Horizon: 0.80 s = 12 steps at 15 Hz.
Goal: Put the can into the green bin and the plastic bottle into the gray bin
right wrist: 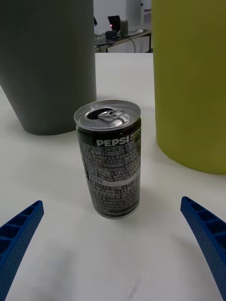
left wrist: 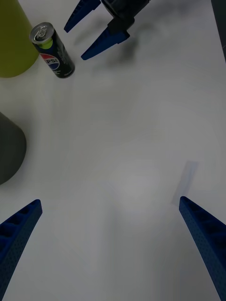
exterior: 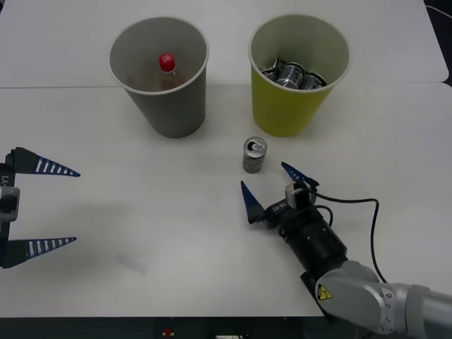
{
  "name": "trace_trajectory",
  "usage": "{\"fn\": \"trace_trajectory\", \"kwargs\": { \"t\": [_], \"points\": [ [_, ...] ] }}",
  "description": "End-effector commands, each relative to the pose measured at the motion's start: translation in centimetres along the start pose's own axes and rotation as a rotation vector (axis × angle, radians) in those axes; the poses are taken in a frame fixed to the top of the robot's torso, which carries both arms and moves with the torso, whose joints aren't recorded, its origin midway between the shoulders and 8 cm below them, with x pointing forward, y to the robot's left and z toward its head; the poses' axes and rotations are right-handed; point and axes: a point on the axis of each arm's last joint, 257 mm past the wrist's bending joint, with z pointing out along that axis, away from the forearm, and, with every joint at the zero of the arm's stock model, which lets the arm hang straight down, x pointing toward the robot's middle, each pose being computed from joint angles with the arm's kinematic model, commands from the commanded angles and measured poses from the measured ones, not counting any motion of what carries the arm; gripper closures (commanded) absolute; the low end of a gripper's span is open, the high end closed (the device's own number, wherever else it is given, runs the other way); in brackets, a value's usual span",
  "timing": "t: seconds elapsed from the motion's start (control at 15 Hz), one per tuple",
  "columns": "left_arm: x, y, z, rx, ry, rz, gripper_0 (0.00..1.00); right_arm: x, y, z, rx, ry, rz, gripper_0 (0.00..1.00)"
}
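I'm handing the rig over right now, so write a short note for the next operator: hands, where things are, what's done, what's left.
Right hand: open, low over the table, just short of the can, aimed at it.
Left hand: open, idle at the table's left side.
The can stands upright on the table in front of the green bin, not gripped.
Done: the plastic bottle is inside the gray bin. The green bin already holds other cans.
Left: grasp the can and drop it into the green bin.

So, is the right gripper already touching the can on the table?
Apart. In the right wrist view the can stands upright ahead of the open right gripper, with bare white table between it and both blue fingers.
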Motion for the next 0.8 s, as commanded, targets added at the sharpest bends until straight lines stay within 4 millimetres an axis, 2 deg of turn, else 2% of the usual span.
{"fn": "trace_trajectory", "kwargs": {
  "t": [0.07,0.6,0.8],
  "points": [
    [0.0,0.0,0.0,0.0,0.0,0.0,0.0,-0.4,0.5,1.6,0.005,-0.01,0.004,0.0],
    [0.0,0.0,0.0,0.0,0.0,0.0,0.0,-1.0,1.1,6.1,0.029,-0.004,0.012,0.0],
    [0.0,0.0,0.0,0.0,0.0,0.0,0.0,-1.0,1.1,7.0,0.032,0.005,0.015,0.0]
  ]
}}
